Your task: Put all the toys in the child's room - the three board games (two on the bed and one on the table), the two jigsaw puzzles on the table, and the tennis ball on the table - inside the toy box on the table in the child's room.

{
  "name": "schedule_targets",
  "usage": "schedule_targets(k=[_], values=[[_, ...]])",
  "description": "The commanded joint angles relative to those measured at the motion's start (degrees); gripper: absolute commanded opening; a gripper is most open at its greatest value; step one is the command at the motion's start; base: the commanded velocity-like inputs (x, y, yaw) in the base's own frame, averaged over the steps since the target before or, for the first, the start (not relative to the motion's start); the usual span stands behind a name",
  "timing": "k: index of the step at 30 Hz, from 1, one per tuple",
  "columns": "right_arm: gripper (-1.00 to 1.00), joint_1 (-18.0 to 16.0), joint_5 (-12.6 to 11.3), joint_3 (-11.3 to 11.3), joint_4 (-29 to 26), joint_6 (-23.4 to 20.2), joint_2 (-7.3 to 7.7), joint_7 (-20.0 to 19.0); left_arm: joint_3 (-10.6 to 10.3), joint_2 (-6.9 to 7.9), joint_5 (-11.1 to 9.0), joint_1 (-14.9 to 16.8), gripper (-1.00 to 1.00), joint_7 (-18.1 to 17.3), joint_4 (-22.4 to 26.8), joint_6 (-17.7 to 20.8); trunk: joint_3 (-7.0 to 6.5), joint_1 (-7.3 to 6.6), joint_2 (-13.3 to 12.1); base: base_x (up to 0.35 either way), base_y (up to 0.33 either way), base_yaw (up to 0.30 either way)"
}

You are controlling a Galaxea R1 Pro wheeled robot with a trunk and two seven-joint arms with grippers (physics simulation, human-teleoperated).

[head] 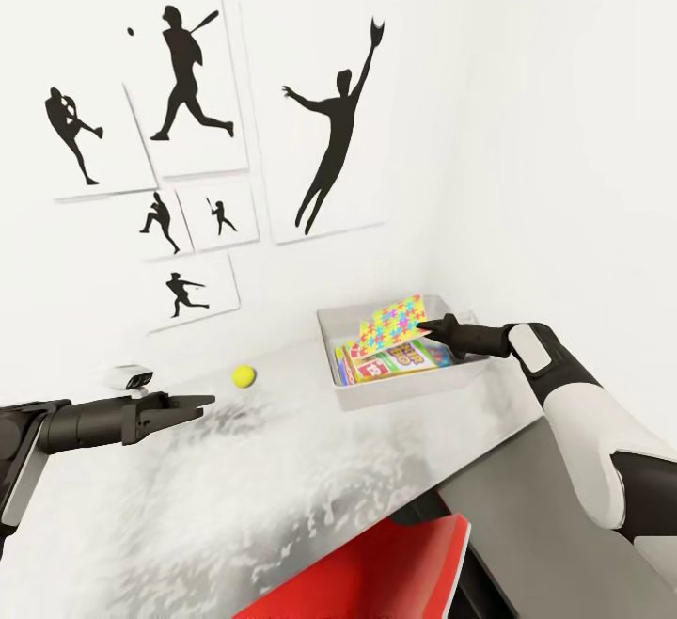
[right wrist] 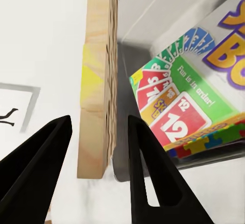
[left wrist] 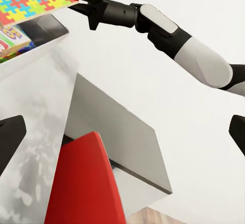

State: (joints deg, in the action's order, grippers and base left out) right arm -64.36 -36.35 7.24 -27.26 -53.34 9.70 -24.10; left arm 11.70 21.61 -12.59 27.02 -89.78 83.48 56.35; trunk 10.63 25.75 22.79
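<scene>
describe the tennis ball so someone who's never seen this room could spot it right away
Below the baseball silhouette pictures, find the mottled grey-white table. The tennis ball sits on it near the wall, between the left tool and the toy box. It's the only small round yellow thing there.

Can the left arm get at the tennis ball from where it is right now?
Probably yes. The left gripper hangs open over the table, and the tennis ball lies just beyond its fingertips with bare tabletop between them. The right gripper is off at the toy box, open around the jigsaw puzzle.
</scene>
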Motion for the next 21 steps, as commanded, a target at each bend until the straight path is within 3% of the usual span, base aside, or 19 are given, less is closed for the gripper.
schedule_targets(k=[1, 21], values=[[-1.00, -0.1, 0.4, 0.3, 0.0, -0.2, -0.03, -0.4, 0.0, 0.02, 0.0, 0.0, 1.00, -0.2, 0.0, 0.6, 0.22, 0.03, 0.1, 0.000, 0.000, 0.000], [-1.00, -0.1, 1.0, 0.5, -0.1, 0.2, -0.47, -0.4, -0.1, 0.02, 0.1, 0.0, 1.00, -0.2, 0.0, 0.6, 2.10, 0.03, 0.1, 0.000, 0.000, 0.000]])
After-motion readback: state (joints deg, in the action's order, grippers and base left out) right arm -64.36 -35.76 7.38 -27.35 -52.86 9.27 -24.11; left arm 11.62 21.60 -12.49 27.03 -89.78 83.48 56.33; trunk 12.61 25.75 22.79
